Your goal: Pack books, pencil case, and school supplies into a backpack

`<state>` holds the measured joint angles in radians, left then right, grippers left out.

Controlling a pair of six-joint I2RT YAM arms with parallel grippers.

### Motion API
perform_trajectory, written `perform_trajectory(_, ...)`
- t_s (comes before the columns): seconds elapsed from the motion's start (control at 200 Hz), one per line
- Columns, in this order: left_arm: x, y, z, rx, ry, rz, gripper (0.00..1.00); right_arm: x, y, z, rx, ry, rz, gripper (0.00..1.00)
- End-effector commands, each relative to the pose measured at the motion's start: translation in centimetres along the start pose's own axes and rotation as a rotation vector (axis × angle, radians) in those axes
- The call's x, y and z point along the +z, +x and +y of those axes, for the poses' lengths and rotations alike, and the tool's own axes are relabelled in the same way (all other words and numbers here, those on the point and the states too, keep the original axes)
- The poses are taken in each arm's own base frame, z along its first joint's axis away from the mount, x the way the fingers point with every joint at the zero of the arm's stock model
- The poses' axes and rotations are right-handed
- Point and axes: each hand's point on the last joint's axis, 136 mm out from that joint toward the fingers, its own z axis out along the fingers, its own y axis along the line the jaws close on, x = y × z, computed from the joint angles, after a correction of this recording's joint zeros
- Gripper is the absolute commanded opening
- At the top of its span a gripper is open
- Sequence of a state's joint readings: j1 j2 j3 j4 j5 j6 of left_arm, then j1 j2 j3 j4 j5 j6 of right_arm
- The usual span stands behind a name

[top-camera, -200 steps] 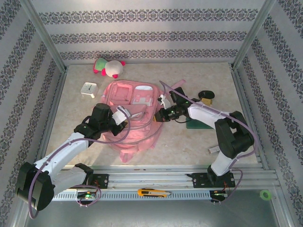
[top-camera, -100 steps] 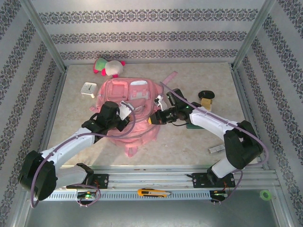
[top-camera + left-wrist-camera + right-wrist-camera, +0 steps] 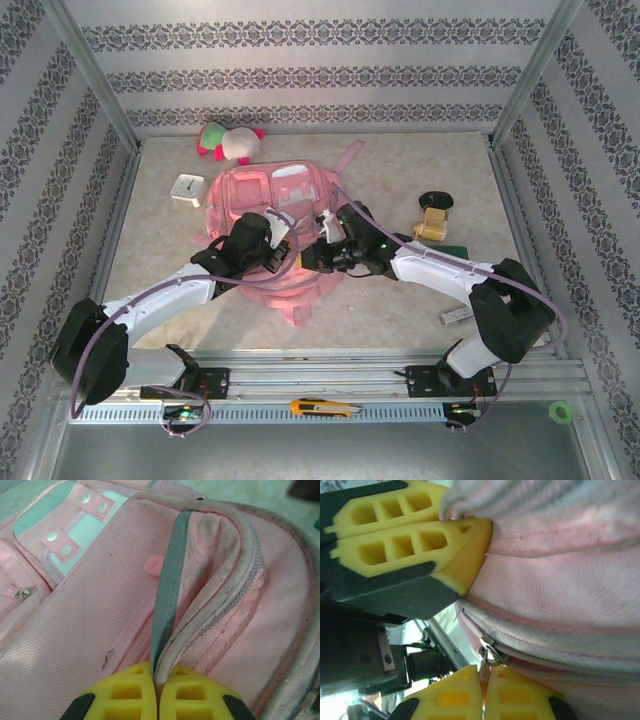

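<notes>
Both sets of jaws are closed on the backpack (image 3: 262, 190) beneath them: my left jaws pinching a seam fold (image 3: 200, 625), right jaws on the zip pull (image 3: 486, 657). Right of them the pencil case (image 3: 455, 250) lies unpacked, so I judge packing hasn't begun.

Pencil case (image 3: 457, 249) mostly hidden behind right arm (image 3: 440, 268), seemingly; backpack (image 3: 90, 610) partly covered by the arms.

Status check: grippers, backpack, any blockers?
Left gripper shut on backpack rim fabric. Right gripper shut on zipper pull. Pale bar on table, unpacked. Nothing blocking seen.
</notes>
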<state>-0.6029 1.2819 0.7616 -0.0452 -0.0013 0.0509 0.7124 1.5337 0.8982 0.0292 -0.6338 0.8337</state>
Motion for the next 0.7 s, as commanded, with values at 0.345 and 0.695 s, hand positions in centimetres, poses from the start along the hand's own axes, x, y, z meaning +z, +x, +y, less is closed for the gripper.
perform_trajectory(0.345, -1.6, -11.2, -0.2, -0.451, 0.042, -0.386, 0.0, 1.4, -0.1, 0.4, 0.128, -0.028, -0.131, 0.0)
perform_trajectory(0.695, -3.0, -13.4, -0.7, -0.65, -0.023, -0.461, 0.0, 0.4, -0.6, -0.3, 0.14, -0.021, -0.18, 0.0)
